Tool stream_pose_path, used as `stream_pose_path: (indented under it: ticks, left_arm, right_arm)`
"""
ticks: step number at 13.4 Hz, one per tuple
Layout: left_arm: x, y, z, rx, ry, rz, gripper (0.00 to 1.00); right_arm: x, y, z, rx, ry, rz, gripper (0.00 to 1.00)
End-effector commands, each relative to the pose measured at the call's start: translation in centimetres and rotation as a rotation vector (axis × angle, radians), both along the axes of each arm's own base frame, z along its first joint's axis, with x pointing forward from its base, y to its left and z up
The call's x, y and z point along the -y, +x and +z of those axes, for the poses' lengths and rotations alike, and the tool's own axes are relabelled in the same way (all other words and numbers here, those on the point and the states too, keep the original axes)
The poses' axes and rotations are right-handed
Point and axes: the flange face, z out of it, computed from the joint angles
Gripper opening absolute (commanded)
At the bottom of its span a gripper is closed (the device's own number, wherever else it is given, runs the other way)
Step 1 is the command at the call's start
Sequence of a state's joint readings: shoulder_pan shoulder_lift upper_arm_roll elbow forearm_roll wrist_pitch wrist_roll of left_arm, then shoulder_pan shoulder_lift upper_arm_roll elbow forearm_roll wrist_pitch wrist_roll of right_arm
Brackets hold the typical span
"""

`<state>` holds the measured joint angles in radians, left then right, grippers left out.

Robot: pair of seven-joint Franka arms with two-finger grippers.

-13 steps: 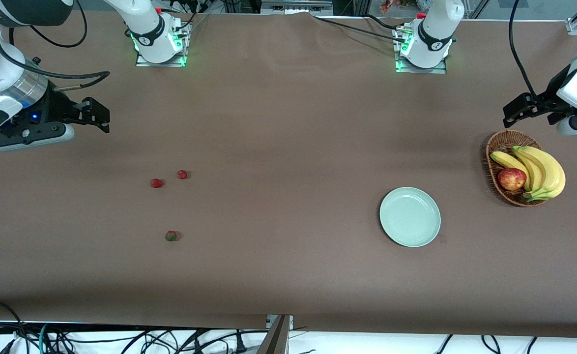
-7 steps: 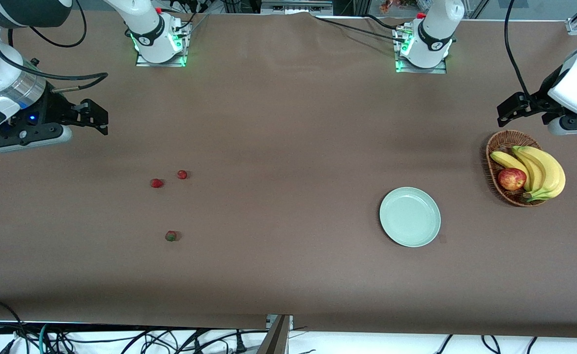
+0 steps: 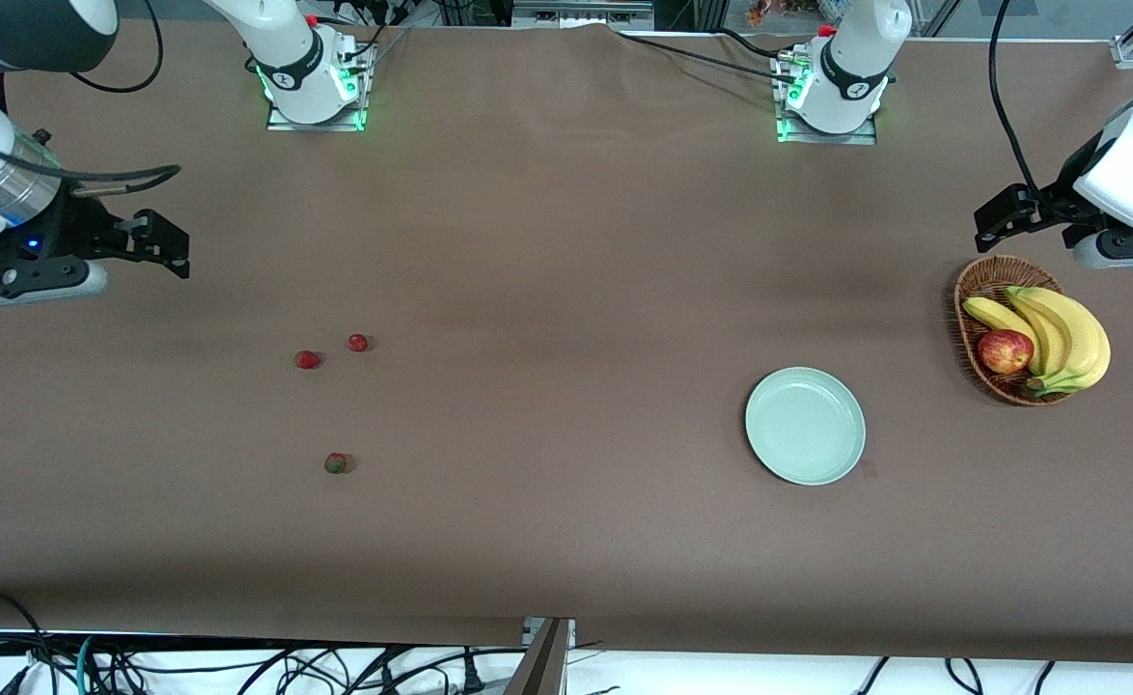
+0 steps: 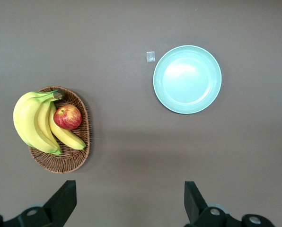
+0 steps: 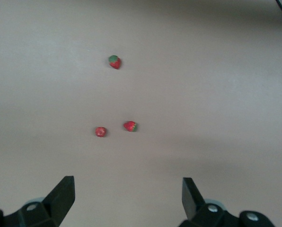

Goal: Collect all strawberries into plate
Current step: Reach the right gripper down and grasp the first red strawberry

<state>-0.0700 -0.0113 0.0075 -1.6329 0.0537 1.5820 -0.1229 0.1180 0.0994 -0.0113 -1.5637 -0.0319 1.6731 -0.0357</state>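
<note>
Strawberries (image 3: 308,359): three lying loose on the surface (image 3: 566,290).
Plate (image 3: 758,444): sitting bare.
Left end effector (image 3: 996,214): hovering wide beside the basket (image 3: 964,319).
Right end effector (image 3: 163,249): hanging wide over the right arm's end.

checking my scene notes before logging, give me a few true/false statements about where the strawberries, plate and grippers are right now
1. All three strawberries lie on the bare table. True.
2. The plate already holds one strawberry. False: the plate holds nothing.
3. The right gripper is shut on a strawberry. False: it is open, holds nothing, and hangs over the table at the right arm's end.
4. The apple sits in the basket with the bananas. True.
5. The left gripper is open. True: it is over the table beside the basket.
</note>
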Motion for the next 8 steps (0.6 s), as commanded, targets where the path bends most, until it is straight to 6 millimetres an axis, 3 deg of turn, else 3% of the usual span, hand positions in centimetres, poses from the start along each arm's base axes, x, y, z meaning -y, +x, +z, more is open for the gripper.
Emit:
stream_pose_path:
  ticks: [1,2,5,8]
  left_arm:
    - [0.4,0.3,0.5,-0.004,-0.02,-0.022,1.0]
    - [0.8,0.2,0.5,-0.004,-0.02,-0.028,1.0]
    - [0.9,0.1,0.5,-0.013,-0.018,-0.031,1.0]
    - [0.9,0.1,0.5,-0.013,-0.02,-0.031,1.0]
  right_arm:
    - [0.3,-0.1,0.1,0.002,0.021,-0.021,1.0]
    - [0.3,-0.1,0.1,0.0,0.038,-0.028,1.0]
    - [3.0,0.1,0.1,-0.006,0.124,-0.099,1.0]
    - [2.7,0.7,-1.1,-0.022,0.124,-0.095,1.0]
